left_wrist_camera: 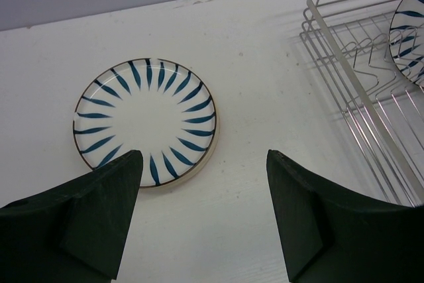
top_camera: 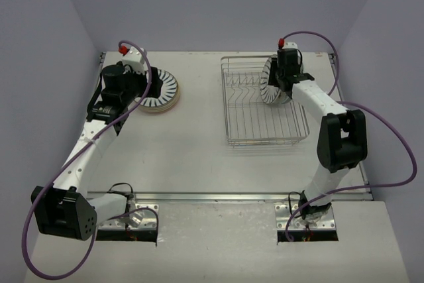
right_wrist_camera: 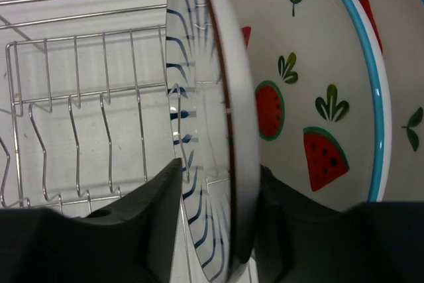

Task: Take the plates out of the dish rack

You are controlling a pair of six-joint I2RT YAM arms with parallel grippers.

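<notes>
Top view first. The silver wire dish rack [top_camera: 265,127] is sitting on the right half of the white surface [top_camera: 199,157]. The plates left in it are standing on edge at its far right side. The right end effector [top_camera: 285,77] is reaching down onto them. Over on the left, a stack of round plates [top_camera: 162,94] is lying flat on the surface, well apart from the rack.

Left wrist view: the left end effector [left_wrist_camera: 203,157] is hanging wide open with nothing in it, above the surface just near that stack. The top one there is a flat white plate with dark-blue radial stripes [left_wrist_camera: 144,120]. A corner of the rack is showing on the right.

Right wrist view is the interesting one. The right end effector is closing around the rim of an upright blue-striped white ceramic plate [right_wrist_camera: 205,97], with a gap still left between the left finger and its face as far as I can tell.

My take on handling: glazed ceramic is going to be stiff, slick and on the heavy side for a rim pinch, and it'll chip if it's bumped. I'd be grabbing deep over the rim near the top so it isn't swinging.

What's in the way:
- The watermelon-print plates with light-blue rims [right_wrist_camera: 305,97] are standing right behind it, just beside the far finger.
- The rack's bent wire dividers [right_wrist_camera: 73,117] are likely cradling the bottom edge.

So I'm guessing a straight-up lift, no twisting.
</notes>
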